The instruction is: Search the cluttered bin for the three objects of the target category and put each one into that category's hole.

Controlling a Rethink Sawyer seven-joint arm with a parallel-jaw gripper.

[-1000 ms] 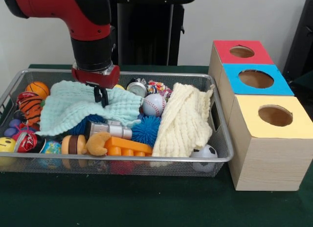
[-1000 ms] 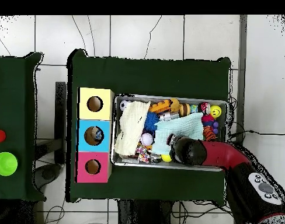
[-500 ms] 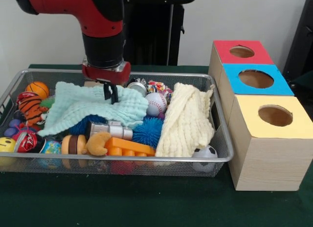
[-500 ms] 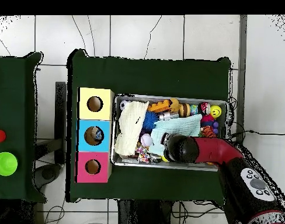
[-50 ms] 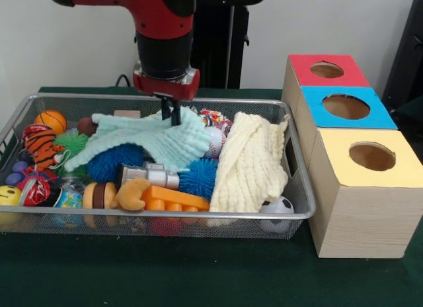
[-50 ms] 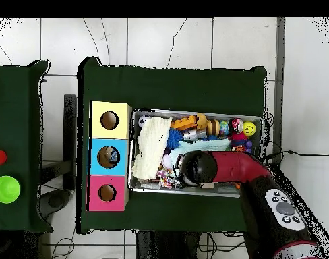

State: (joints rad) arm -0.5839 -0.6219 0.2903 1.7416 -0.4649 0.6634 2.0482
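Over the far middle of the wire bin (image 5: 301,208) the red and black arm (image 5: 165,29) comes down, and its hand (image 5: 174,112) is pinched shut on the mint-green cloth (image 5: 149,138), holding up one bunched edge while the rest drapes down to the left over the toys. In the front view, a blue spiky ball (image 5: 115,163) peeks out just below the cloth's near edge, with a second blue spiky ball (image 5: 198,176) to its right, beside a silver can (image 5: 151,175) lying on its side. A white baseball (image 5: 213,143) sits half tucked behind the raised cloth, touching the cream knitted cloth (image 5: 251,163) that lies heaped along the bin's right end. Near the front rim there is an orange block (image 5: 173,198) and a tan plush toy (image 5: 131,193); a small soccer ball (image 5: 276,208) sits in the near right corner. At the left end, a little basketball (image 5: 50,120), a tiger-striped toy (image 5: 39,148) and a green spiky ball (image 5: 71,143) crowd together. To the right of the bin, on the green desk (image 5: 198,274), stand three boxes in a row: the red-topped box (image 5: 327,70) farthest, the blue-topped box (image 5: 347,107) in the middle, the yellow-topped box (image 5: 370,158) nearest, each with a round hole. From overhead, the arm covers much of the bin's middle.
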